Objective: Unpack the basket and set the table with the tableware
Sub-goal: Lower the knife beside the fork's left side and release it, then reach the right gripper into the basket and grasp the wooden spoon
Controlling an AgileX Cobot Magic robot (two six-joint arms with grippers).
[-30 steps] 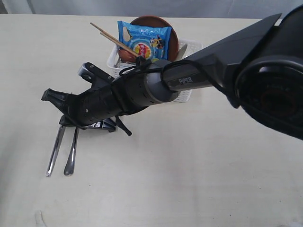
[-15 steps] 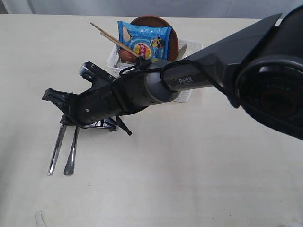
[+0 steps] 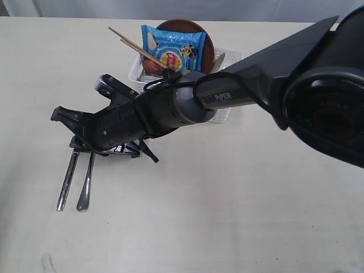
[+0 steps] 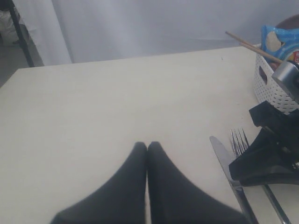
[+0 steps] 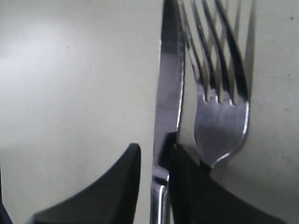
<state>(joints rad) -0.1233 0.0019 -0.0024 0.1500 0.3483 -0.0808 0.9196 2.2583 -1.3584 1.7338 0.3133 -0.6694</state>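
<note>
A steel knife [image 3: 66,182] and fork [image 3: 86,183] lie side by side on the table [image 3: 227,199] at the left. My right gripper [image 5: 155,149] reaches across over their upper ends. It is open, with the knife [image 5: 169,93] between its fingers and a gap on one side; the fork [image 5: 222,116] lies just outside. The white basket [image 3: 226,58] at the back holds two chopsticks [image 3: 133,44] and a brown plate [image 3: 208,45]. My left gripper [image 4: 147,145] is shut and empty over bare table, beside the knife [image 4: 223,156].
A blue snack bag [image 3: 173,48] stands in the basket in front of the plate. The right arm [image 3: 187,105] spans the middle of the scene and hides much of the basket. The table's far edge meets a grey curtain.
The right gripper's jaws have parted and let go of the knife, which now rests on the table beside the fork. The arm has barely moved.
</note>
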